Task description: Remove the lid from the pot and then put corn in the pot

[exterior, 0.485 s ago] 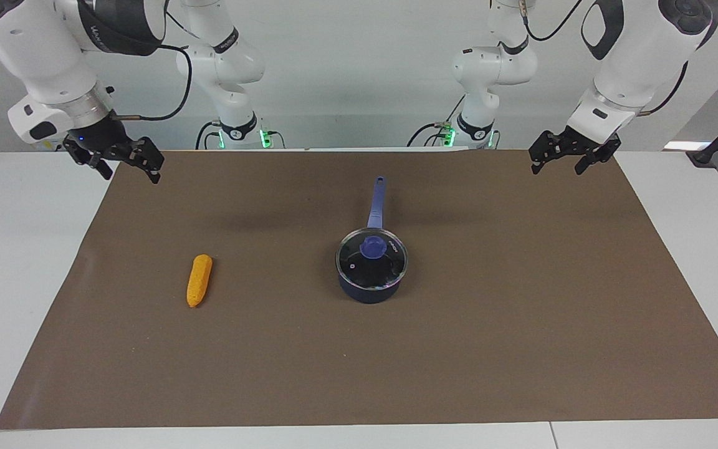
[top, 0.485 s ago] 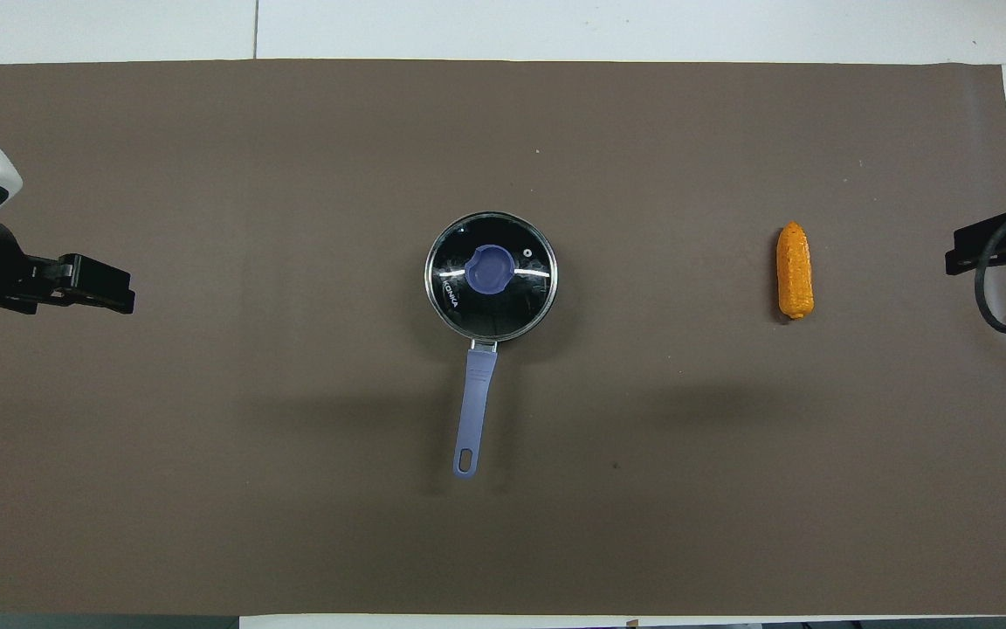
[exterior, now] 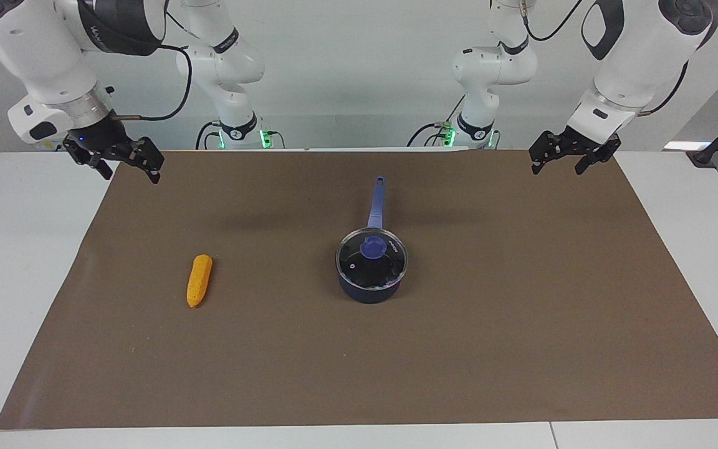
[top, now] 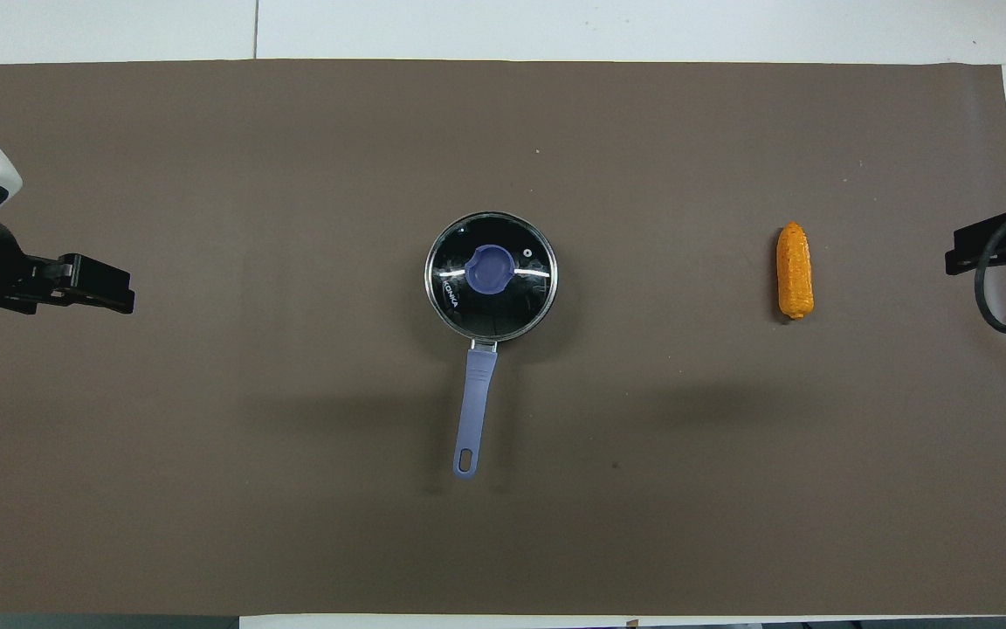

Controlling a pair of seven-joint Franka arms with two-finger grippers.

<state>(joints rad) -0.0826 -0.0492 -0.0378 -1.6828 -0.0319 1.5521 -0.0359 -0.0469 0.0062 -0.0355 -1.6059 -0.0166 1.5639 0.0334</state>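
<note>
The dark navy pot (exterior: 366,292) stands mid-table on the brown mat, with its blue-purple handle (exterior: 376,202) pointing toward the robots. The glass lid (exterior: 359,267) with the blue-purple knob (exterior: 372,247) sits on it. In the overhead view the lid (top: 520,297) covers the pot. The orange corn (exterior: 199,280) lies flat toward the right arm's end, and it also shows in the overhead view (top: 794,271). My right gripper (exterior: 133,177) hangs open and empty over the mat's right edge. My left gripper (exterior: 556,169) hangs open and empty over the mat's left end.
The brown mat (exterior: 490,349) covers most of the white table (exterior: 16,249). Nothing else lies on it. In the overhead view the left gripper (top: 114,293) and right gripper (top: 961,253) show at the mat's two ends.
</note>
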